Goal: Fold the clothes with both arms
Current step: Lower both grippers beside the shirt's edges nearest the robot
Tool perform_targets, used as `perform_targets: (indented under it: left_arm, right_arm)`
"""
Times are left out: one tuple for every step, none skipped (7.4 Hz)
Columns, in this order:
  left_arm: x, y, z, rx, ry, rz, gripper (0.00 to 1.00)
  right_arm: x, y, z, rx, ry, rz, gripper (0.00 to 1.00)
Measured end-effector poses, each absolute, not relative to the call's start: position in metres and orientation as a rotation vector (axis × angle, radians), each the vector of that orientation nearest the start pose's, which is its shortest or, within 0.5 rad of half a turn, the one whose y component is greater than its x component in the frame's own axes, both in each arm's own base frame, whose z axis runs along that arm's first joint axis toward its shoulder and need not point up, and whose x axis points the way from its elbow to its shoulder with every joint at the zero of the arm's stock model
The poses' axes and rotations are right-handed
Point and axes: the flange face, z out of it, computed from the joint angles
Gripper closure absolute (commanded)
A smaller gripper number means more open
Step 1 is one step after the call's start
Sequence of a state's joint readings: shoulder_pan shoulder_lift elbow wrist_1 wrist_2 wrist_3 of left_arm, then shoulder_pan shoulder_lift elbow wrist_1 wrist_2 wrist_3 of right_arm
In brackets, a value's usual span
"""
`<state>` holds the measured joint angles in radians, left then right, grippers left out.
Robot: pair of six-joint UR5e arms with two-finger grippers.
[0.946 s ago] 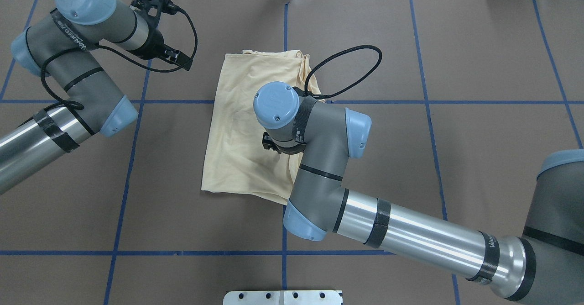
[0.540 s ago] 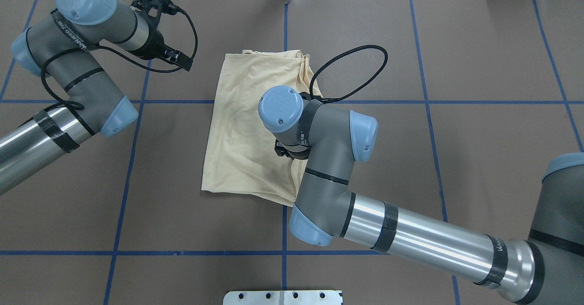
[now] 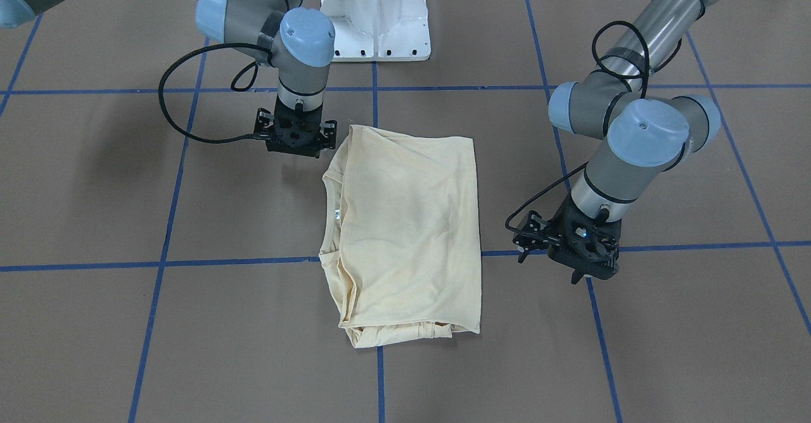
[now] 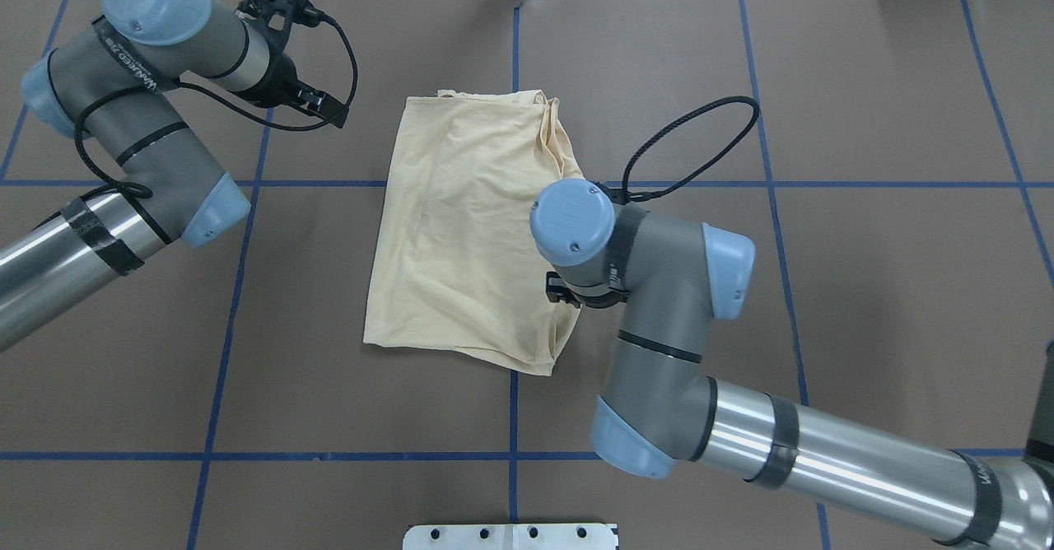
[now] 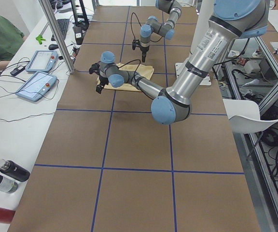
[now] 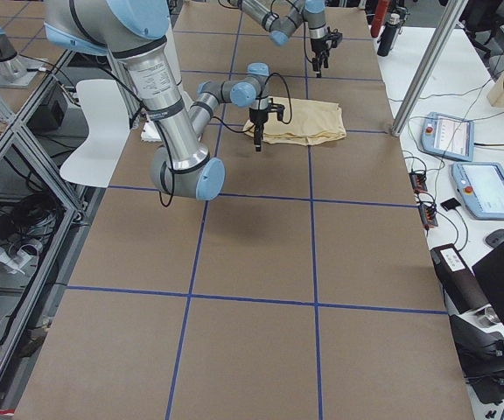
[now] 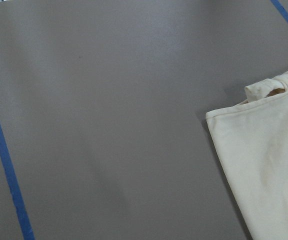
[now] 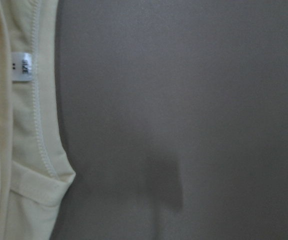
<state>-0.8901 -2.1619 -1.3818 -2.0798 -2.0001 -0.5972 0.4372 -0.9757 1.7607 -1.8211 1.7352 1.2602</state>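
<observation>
Farthest to the robot's left, the left arm [image 4: 123, 146] reached in over the brown table [image 4: 865, 81], bent at the elbow, with a black cable looping off its wrist. The left gripper [image 4: 321, 109] hung over bare table near the far left corner of the cloth without touching it; its fingers stood apart with nothing between them. Its wrist camera took in mostly brown surface, a blue tape line [image 7: 6, 165], and one corner of cream fabric at the picture's edge. In the middle lay the T-shirt [image 4: 461, 229], folded into a rough rectangle and resting flat on the table where two tape lines crossed, plain cream cloth uppermost. Its left edge ran straight and smooth, while the far right corner was bunched into several stacked layers. The neck opening faced the robot's right, and the small white neck label [image 3: 338, 214] showed just inside the collar seam. Right of the shirt, the right arm [image 4: 659, 286] stretched across from the robot's right with its wrist turned down. The right gripper [image 3: 294, 138] pointed at the table just beside the shirt's corner nearest the white pedestal base [image 3: 377, 18], with no cloth in it; whether its fingers were spread or closed could not be told. Its wrist camera saw the collar edge and label along one side and bare table elsewhere.
</observation>
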Motion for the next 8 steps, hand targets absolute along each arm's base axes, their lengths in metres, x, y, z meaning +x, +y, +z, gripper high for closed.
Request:
perform_targets:
  left_arm:
    - [0.385,-0.613,0.337,0.478,0.874,0.252,0.00]
    - [0.385,-0.587,0.334,0.465,0.906,0.232,0.00]
    - [0.391,-0.551,0.330,0.435,0.948,0.203,0.00]
    - [0.400,-0.515,0.324,0.391,0.992,0.168,0.00]
    - [0.413,-0.481,0.319,0.343,1.028,0.132,0.00]
    - [0.430,-0.447,0.317,0.299,1.047,0.090,0.00]
    - [0.449,-0.419,0.320,0.270,1.047,0.044,0.01]
    - [0.466,-0.396,0.325,0.252,1.037,0.005,0.21]
  right_arm:
    - [-0.532,-0.379,0.260,0.060,-0.602,0.097,0.00]
    - [-0.526,-0.378,0.247,0.070,-0.668,0.143,0.00]
    - [-0.522,-0.378,0.240,0.070,-0.734,0.203,0.00]
    - [-0.518,-0.376,0.238,0.066,-0.794,0.257,0.00]
    - [-0.512,-0.374,0.244,0.063,-0.848,0.306,0.00]
    - [-0.506,-0.373,0.250,0.067,-0.898,0.356,0.00]
    - [-0.502,-0.373,0.253,0.069,-0.932,0.400,0.00]
    - [-0.500,-0.373,0.254,0.067,-0.948,0.428,0.00]
